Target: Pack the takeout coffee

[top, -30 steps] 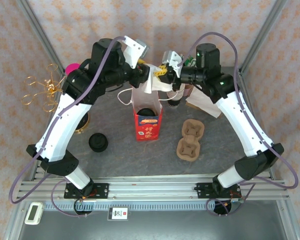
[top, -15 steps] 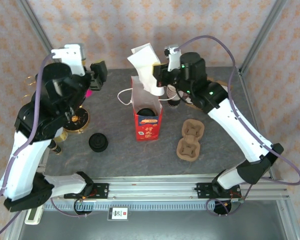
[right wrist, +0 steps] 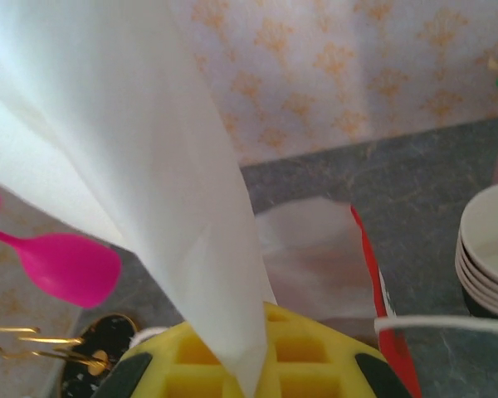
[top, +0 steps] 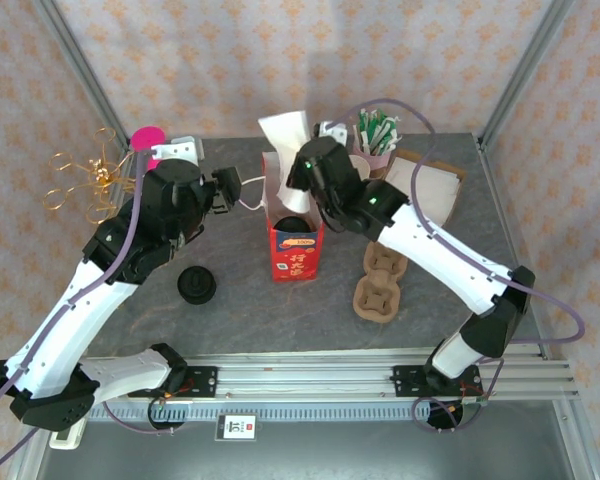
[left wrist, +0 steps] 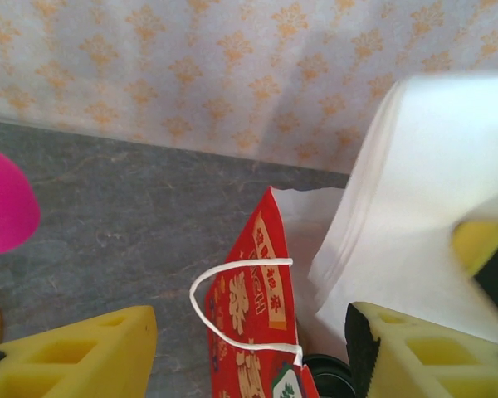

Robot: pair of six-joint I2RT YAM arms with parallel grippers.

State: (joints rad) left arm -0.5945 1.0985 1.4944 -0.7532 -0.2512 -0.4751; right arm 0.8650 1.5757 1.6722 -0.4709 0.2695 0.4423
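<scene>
Top external view: the right gripper (top: 298,172) pinches a white napkin stack (top: 287,132) tight above the open red bag (top: 296,250).
Down inside that bag sits a dark-lidded cup (top: 292,226). The left gripper (top: 230,190) hangs just left of the bag, jaws apart and empty, near its white handle (left wrist: 232,307). A black lid (top: 196,286) lies on the table (top: 240,310), well apart.

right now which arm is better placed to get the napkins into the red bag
Right. Its tool is shut on the white napkins, held at the top of the open red bag. The left tool is open and empty, off to the bag's side.
</scene>
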